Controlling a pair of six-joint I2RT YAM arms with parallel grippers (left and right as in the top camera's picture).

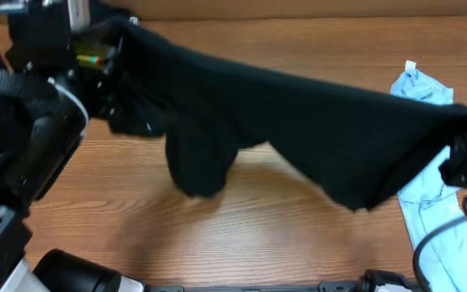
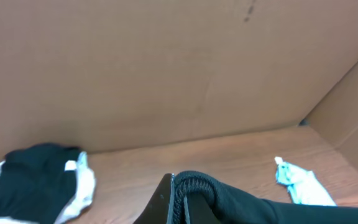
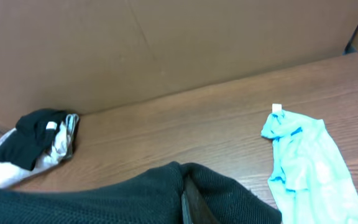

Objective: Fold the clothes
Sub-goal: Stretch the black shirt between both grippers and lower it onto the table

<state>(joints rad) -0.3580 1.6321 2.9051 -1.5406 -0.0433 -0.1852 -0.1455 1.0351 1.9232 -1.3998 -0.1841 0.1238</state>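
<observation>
Black garment point(image 1: 298, 122), possibly blank white tag point(image 1: 410, 65)

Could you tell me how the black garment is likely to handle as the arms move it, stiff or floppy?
Probably very floppy: the black garment, held by the left gripper and right gripper, sags and a flap droops towards the table. Likely light, since two small pinches hold it up. Its textured weave probably resists slipping.

Black garment point(image 1: 298, 122): lifted, spread wide left to right, held up at both ends. Lower edge sags in two lobes, one left of centre, one toward right.
Blue garment point(image 1: 428, 212): pale, crumpled, elongated, lying flat at right; white tag at far end.
Pile point(image 3: 33, 146): black over white, heaped, well apart from both.
</observation>
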